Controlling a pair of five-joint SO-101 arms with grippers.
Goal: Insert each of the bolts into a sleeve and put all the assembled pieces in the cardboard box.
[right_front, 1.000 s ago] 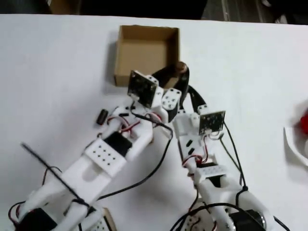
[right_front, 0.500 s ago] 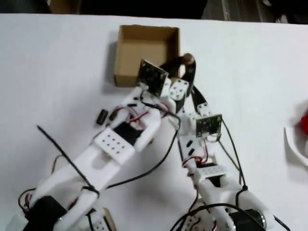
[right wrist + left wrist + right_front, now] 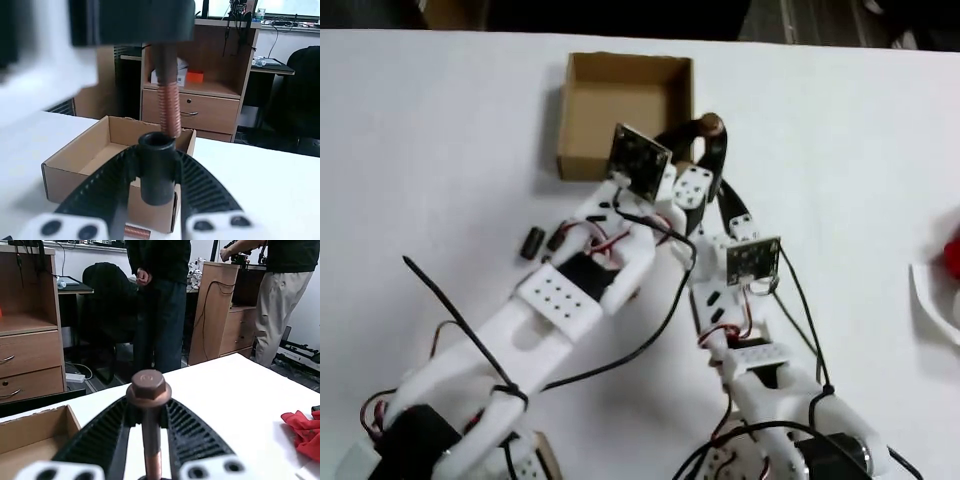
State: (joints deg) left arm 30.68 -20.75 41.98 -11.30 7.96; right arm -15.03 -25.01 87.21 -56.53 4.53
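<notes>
My left gripper (image 3: 148,407) is shut on a copper bolt (image 3: 150,390), hex head at the fingertips and shaft running back between the black fingers. In the high view this bolt (image 3: 710,125) sits just right of the cardboard box (image 3: 625,105). My right gripper (image 3: 156,160) is shut on an upright black sleeve (image 3: 156,170). The bolt's threaded end (image 3: 169,112) comes down from above and reaches the rim of the sleeve's top opening; I cannot tell whether it is inside. Behind the sleeve stands the box (image 3: 95,155).
A spare black sleeve (image 3: 533,242) lies on the table left of the left arm. Another copper bolt (image 3: 137,231) lies under the right gripper. A red cloth (image 3: 302,432) and a white dish (image 3: 940,295) are at the far right. Cables trail across both arms.
The left arm has swung up and to the right with the bolt, taking it from the box's right edge to just right of it. The right arm has barely moved.
</notes>
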